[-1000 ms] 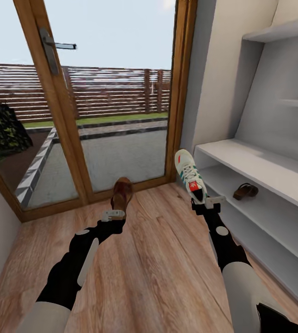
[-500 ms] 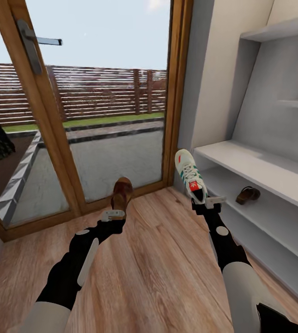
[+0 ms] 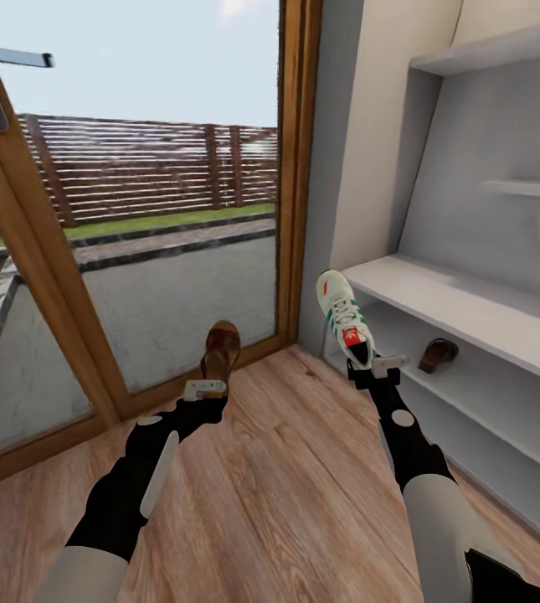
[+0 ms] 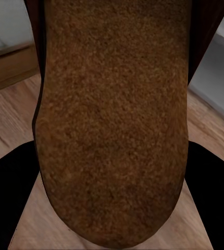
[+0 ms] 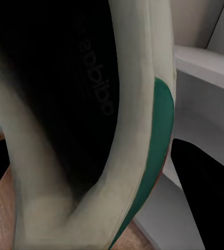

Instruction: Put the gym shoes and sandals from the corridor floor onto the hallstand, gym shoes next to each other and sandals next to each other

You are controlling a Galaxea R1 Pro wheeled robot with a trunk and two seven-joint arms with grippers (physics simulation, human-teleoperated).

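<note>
Carry/approach step. Left hand (image 3: 208,387) is clamped on a flat brown leather-look sandal (image 3: 220,350), held toe-up in lower centre of the head view; left wrist view shows its brown textured sole (image 4: 114,120) close up.

Right hand (image 3: 376,365) is clamped on a white lace-up sneaker with green side stripes and red tongue patch (image 3: 345,318), centre-right of frame, toe pointing up toward the rack's left end. Right wrist view looks into the shoe's dark opening with a green patch on its heel (image 5: 161,117).

Light grey two-tier hallstand (image 3: 470,310) fills the right of frame. A second brown sandal (image 3: 437,353) already lies on its lower shelf, right of the held sneaker. Warm brown wood-plank floor (image 3: 286,486) below; glass door with wooden frame (image 3: 290,167) upper left to centre. Second sneaker not seen here.

My read: robot needs to square up to the rack. Next calls for reaching the left-hand sandal in beside the shelved one, then setting the sneaker down with room left next to it for its mate.
</note>
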